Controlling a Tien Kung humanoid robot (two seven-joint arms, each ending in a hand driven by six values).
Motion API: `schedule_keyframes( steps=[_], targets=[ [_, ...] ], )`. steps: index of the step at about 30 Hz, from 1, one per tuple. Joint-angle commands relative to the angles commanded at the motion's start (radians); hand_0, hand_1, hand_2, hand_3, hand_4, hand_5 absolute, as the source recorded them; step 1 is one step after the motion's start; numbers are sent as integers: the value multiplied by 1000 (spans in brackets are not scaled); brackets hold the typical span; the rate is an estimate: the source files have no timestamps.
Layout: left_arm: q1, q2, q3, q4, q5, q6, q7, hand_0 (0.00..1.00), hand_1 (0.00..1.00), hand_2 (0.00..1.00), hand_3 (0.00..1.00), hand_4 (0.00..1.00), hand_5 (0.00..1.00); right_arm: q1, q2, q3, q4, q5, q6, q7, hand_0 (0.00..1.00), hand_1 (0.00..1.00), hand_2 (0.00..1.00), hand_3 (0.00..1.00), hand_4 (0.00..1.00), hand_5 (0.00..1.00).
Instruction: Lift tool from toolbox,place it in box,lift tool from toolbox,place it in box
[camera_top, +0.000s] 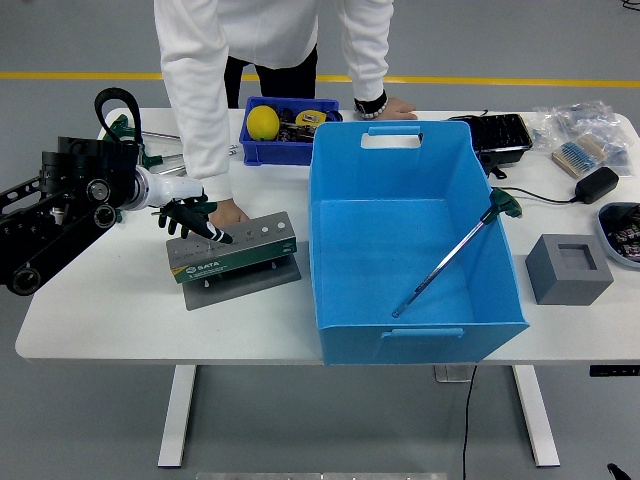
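Note:
The grey-green toolbox (235, 250) lies on a grey plate at the table's left. My left hand (190, 216) sits over its left end, fingers curled around the green handle of a tool (188, 208) still at the toolbox. The tool's shaft is hidden. A person's hand (231, 213) rests on the toolbox's far edge, right beside my hand. The big blue box (415, 310) stands in the middle. Inside it a long tool with a green handle (450, 258) leans against the right wall. My right arm is out of view.
A small blue bin (282, 152) with a yellow ball stands behind the toolbox. The person's other hand (390, 105) leans on the far edge. On the right are a grey block (567, 268), a black tray (497, 135) and a power adapter (598, 184).

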Motion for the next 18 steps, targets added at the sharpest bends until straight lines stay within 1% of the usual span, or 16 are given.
schedule_keyframes(
  steps=[1, 6, 7, 12, 13, 18],
  targets=[
    [-1, 0, -1, 4, -3, -1, -1, 381, 365, 386, 502, 876, 703, 0, 0, 0, 0, 0, 0, 0, 682, 646, 705, 555, 786, 717],
    [-2, -4, -6, 26, -26, 0, -7, 381, 365, 386, 502, 876, 703, 1, 0, 1, 0, -3, 0, -1, 682, 646, 705, 555, 786, 717],
    [-2, -4, -6, 30, -32, 0, -8, 379, 356, 376, 497, 874, 659, 1, 0, 2, 0, -4, 0, -1, 682, 646, 705, 555, 786, 717],
    [-2, -4, -8, 48, -58, -1, -14, 379, 356, 376, 497, 874, 659, 1, 0, 2, 0, -4, 0, -1, 682, 646, 705, 555, 786, 717],
    [-2, -5, -8, 52, -62, 0, -15, 378, 359, 380, 522, 869, 665, 1, 0, 2, 0, -4, 0, -1, 683, 646, 705, 555, 786, 717],
    [-3, -8, -14, 68, -66, 9, -25, 378, 359, 380, 522, 869, 665, 2, 0, 2, 0, -5, 1, -1, 683, 646, 705, 555, 786, 717]
  ],
)
